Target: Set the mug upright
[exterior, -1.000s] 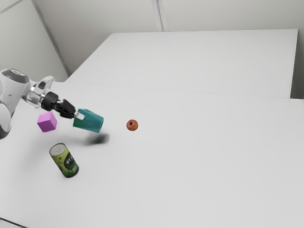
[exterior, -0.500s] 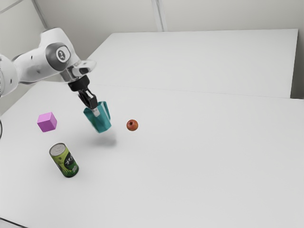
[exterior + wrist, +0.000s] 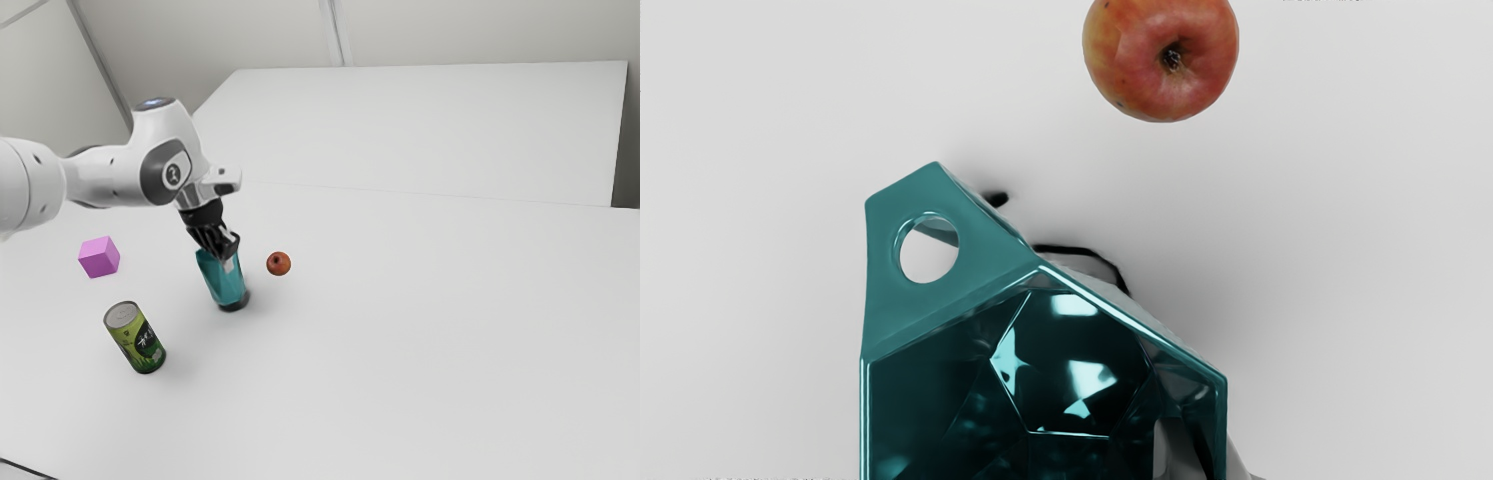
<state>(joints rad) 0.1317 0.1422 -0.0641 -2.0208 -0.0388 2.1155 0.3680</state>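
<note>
Holding: claw (image 3: 227, 262) pinches mug (image 3: 225, 284) by its wall
Mug: mouth up, nearly straight (touching bench (image 3: 420, 340)? can't tell)
Why: likely so it stands flat

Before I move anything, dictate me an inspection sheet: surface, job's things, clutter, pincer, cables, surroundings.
Surface: smooth white table; damage, nothing seen.
Job's things: teal faceted mug, opening up, looks about upright; base at or just above the table, can't tell which.
Clutter: round red apple near the mug; pink-purple cube; green-and-black metal can, standing.
Grippers: black two-finger pincer shut on the mug's wall, one finger inside, one outside.
Cables: thin black cable at the exterior view's lower left corner, away from the mug.
Surroundings: plain pale walls; people, nothing seen.
</note>
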